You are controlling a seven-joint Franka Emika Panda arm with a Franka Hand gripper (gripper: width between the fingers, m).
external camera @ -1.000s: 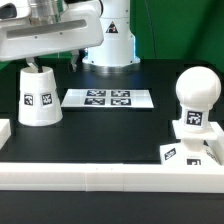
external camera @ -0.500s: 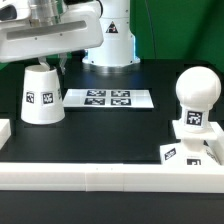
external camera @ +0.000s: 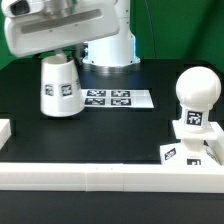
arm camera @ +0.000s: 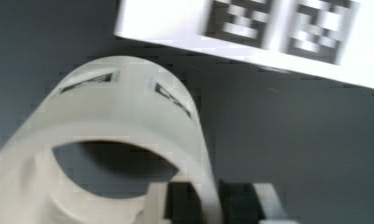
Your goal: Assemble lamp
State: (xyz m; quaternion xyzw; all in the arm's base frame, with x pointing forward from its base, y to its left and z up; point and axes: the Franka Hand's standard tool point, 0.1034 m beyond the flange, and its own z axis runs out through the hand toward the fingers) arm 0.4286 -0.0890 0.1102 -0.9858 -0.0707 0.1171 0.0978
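Observation:
The white cone shade (external camera: 60,88) hangs from my gripper (external camera: 59,57), slightly tilted, just left of the marker board in the exterior view. In the wrist view the shade (arm camera: 113,130) takes up the lower left with its open mouth toward the camera. My gripper (arm camera: 216,202) is shut on its rim wall, with the dark fingers (arm camera: 187,203) pinching it. The ball-shaped bulb (external camera: 197,92) stands upright on the squat base (external camera: 186,151) at the exterior view's right, well away from the gripper.
The marker board (external camera: 118,99) lies flat behind the shade and also shows in the wrist view (arm camera: 255,25). A long white rail (external camera: 100,175) runs along the front edge. A white block (external camera: 5,131) sits at the left. The arm's base stands at the back.
My gripper has carried the shade up and toward the exterior view's right, off its earlier spot at the left. The shade now tilts a little. The bulb and base have not moved.

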